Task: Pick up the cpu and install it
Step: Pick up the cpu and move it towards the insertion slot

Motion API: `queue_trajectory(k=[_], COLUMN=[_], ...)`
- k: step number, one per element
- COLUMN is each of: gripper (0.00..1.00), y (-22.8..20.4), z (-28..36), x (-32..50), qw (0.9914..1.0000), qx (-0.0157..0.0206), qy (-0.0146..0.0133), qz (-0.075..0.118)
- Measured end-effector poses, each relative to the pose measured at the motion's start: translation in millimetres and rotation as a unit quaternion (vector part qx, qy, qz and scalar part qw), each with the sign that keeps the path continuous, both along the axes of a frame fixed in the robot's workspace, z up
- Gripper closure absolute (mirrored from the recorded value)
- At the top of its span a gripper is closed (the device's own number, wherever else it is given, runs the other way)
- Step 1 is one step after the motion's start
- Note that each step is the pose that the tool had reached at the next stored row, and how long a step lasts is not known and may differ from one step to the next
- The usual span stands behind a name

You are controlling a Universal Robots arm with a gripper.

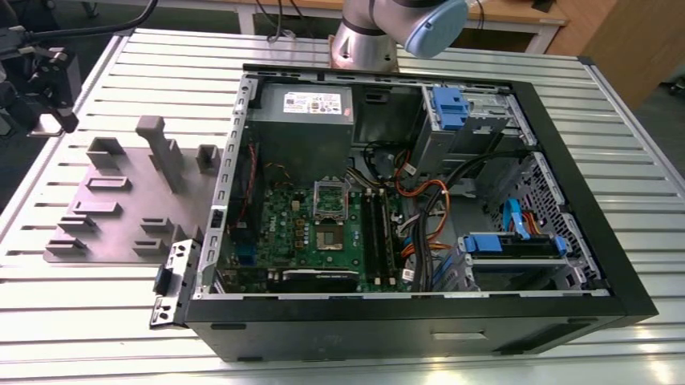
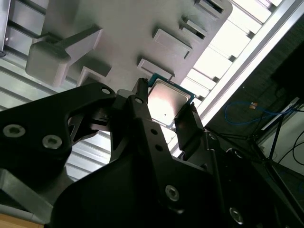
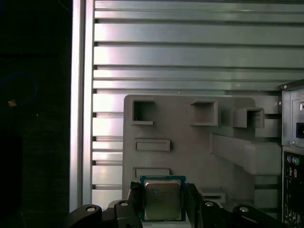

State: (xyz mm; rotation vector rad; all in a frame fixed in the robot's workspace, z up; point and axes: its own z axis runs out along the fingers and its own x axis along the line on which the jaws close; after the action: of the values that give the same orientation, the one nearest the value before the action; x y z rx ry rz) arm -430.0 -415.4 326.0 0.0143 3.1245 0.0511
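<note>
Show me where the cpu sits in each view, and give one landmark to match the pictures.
Second wrist view: the cpu sits between the fingers of the gripper, with the grey plate behind it.
First wrist view: the cpu is between the same fingers, over the grey plate.
Exterior view: the grey plate lies at the exterior view's left, beside the computer case.
Shared landmark: the grey plate.

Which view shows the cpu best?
The first wrist view: the cpu faces the camera squarely, its metal top plain between the jaws. The second wrist view shows it tilted, its edges partly hidden by the jaws.
</note>
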Motion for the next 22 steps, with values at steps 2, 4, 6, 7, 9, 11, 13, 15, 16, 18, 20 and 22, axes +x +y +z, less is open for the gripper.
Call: queue_trajectory(k=[2, 4, 6, 7, 9, 11, 13, 15, 16, 18, 20, 22], gripper=[0.53, 0.53, 0.53, 0.53, 0.53, 0.53, 0.53, 0.53, 0.53, 0.53, 0.53, 0.53], y=[0.0, 0.0, 0.0, 0.0, 0.0, 0.0, -0.1, 0.0, 0.0, 0.0, 0.0, 0.0], z=[0.9, 1.6, 2.1, 2.2, 2.8, 2.8, 3.0, 2.8, 2.8, 2.7, 2.8, 2.7], x=[0.0, 0.0, 0.0, 0.0, 0.0, 0.1, 1.0, 2.4, 3.2, 3.6, 3.7, 3.7], qw=[1.0, 1.0, 1.0, 1.0, 1.0, 1.0, 1.0, 1.0, 1.0, 1.0, 1.0, 1.0], qx=[0.0, 0.0, 0.0, 0.0, 0.0, 0.0, -0.0001, 0.0, 0.0, 0.0, 0.0, 0.0], qy=[0.0, -0.0001, 0.0, 0.0, 0.0, 0.0, 0.0002, 0.0, 0.0, 0.0, 0.0, 0.0], qz=[0.0, 0.0, 0.0, 0.0, 0.0, 0.0, 0.0, 0.0, 0.0, 0.0, 0.0, 0.0])
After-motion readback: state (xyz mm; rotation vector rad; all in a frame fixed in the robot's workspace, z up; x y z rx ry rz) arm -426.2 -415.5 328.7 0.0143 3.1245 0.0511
